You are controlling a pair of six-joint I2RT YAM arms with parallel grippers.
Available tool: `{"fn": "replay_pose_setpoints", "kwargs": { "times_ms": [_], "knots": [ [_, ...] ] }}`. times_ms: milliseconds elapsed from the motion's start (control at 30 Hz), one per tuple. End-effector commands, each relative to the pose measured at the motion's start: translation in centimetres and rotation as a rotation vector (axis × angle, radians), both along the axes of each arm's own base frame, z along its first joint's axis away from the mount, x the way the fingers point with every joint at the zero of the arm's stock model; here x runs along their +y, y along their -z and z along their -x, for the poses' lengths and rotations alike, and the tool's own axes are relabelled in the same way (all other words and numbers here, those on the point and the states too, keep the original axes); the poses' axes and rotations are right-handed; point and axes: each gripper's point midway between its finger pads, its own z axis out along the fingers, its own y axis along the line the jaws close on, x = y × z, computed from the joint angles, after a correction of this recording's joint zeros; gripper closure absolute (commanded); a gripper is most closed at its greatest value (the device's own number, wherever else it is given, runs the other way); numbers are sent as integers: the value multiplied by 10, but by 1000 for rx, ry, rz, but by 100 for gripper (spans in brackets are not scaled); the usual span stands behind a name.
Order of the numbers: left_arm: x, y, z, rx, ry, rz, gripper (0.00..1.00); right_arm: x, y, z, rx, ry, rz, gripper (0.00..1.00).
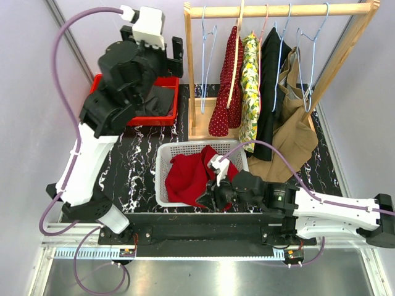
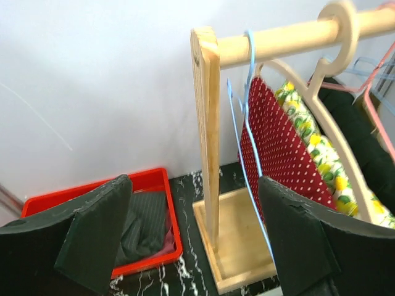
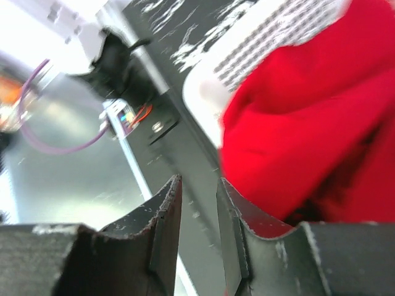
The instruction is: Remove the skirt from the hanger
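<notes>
You see the red skirt (image 1: pixel 187 174) off the hanger. It lies heaped in the white basket (image 1: pixel 162 161) at the centre of the top view, and its cloth reaches the basket's near rim at the lower right corner. Your right gripper (image 1: pixel 211 197) is just at this near rim, at the edge of the skirt. In the right wrist view its jaws are nearly closed, with only a thin slit between them, and the slit holds nothing. The red cloth fills the right side of that frame, just beside the fingers (image 3: pixel 163 213), and the basket's rounded corner is above them.

Your left gripper (image 2: pixel 194 182) is high in the upper left of the top view, with its jaws spread wide and nothing held. In the left wrist view the left post of the wooden rack (image 2: pixel 207 142) stands upright in the middle, between the two fingers. A bare blue hanger (image 2: pixel 247 123) hangs just right of the post, and a red dotted garment (image 2: pixel 278 148) hangs behind the hanger. At the lower left of that frame is the red tray (image 2: pixel 154 179) with a dark cloth (image 2: pixel 142 222) in it. A narrow strip of the black marble bench (image 2: pixel 188 203) shows between the tray's edge and the rack's base.

In the top view the basket's far rim is near the rack's base. A tan garment (image 1: pixel 293 132) hangs close to the basket's right rim. Left of the basket you have a wider band of bare bench.
</notes>
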Motion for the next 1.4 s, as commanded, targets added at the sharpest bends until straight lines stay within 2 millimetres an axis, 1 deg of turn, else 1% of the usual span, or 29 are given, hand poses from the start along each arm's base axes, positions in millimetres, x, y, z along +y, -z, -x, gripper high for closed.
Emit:
{"fn": "replay_pose_setpoints", "kwargs": {
  "times_ms": [0,33,100,133,200,233,267,333,367,400,500,567,633,667,733,767,833,867,933,967,1000,1033,1100,1133,1200,1233,1300,1333,1367],
  "knots": [
    [1,-31,17,-79,64,46,12,24,-25,32,73,-180,-100,63],
    [2,-33,19,-84,67,46,13,26,-25,37,87,-213,-103,64],
    [3,-36,23,-92,81,51,14,29,-14,39,115,-239,-73,69],
    [3,-37,25,-94,90,51,14,29,-7,42,132,-259,-56,75],
    [1,-41,32,-102,122,56,14,27,13,32,155,-232,4,79],
    [0,-40,35,-99,136,52,14,25,22,19,128,-182,39,82],
    [-2,-41,39,-100,161,48,15,20,43,8,128,-129,122,84],
    [-12,-33,42,-81,205,31,15,6,62,-35,33,63,231,84],
    [-18,-29,44,-76,233,13,16,-5,80,-61,17,165,304,84],
    [-25,-25,45,-70,251,-3,16,-16,83,-86,-29,285,342,84],
    [-45,-4,39,-33,279,-50,17,-21,91,-126,-77,423,361,84],
    [-58,2,34,-18,294,-53,17,-6,93,-139,-102,438,320,85],
    [-66,-3,37,-27,317,-41,17,4,98,-144,-109,434,303,85],
    [-74,-1,38,-22,334,-41,17,17,102,-150,-112,432,272,86],
    [-81,0,39,-20,346,-39,17,34,107,-151,-86,406,245,86],
    [-85,0,42,-21,359,-40,18,41,123,-148,-57,376,267,86],
    [-94,4,43,-15,374,-49,18,48,138,-144,-4,362,262,86],
    [-100,4,48,-18,392,-53,18,47,156,-137,34,338,289,86],
    [-112,7,51,-18,418,-65,18,49,167,-131,95,331,266,85],
    [-120,6,55,-26,439,-67,18,48,176,-113,149,254,250,86],
    [-123,2,58,-35,448,-63,17,52,171,-106,159,212,206,76],
    [-130,5,57,-35,456,-65,17,58,151,-103,132,177,138,68],
    [-137,-3,58,-58,462,-38,17,54,139,-99,112,164,131,57],
    [-143,0,55,-54,463,-35,17,47,126,-97,93,172,131,48],
    [-146,-6,51,-65,445,-8,17,41,109,-91,44,173,124,40],
    [-147,-3,46,-59,418,-3,17,37,86,-85,22,165,79,32],
    [-148,-3,36,-71,376,16,16,32,67,-74,2,143,41,28],
    [-150,0,31,-72,354,17,16,27,45,-68,-15,128,-10,26],
    [-149,-4,24,-88,316,38,15,28,33,-60,-16,91,-39,20]
  ]
}}
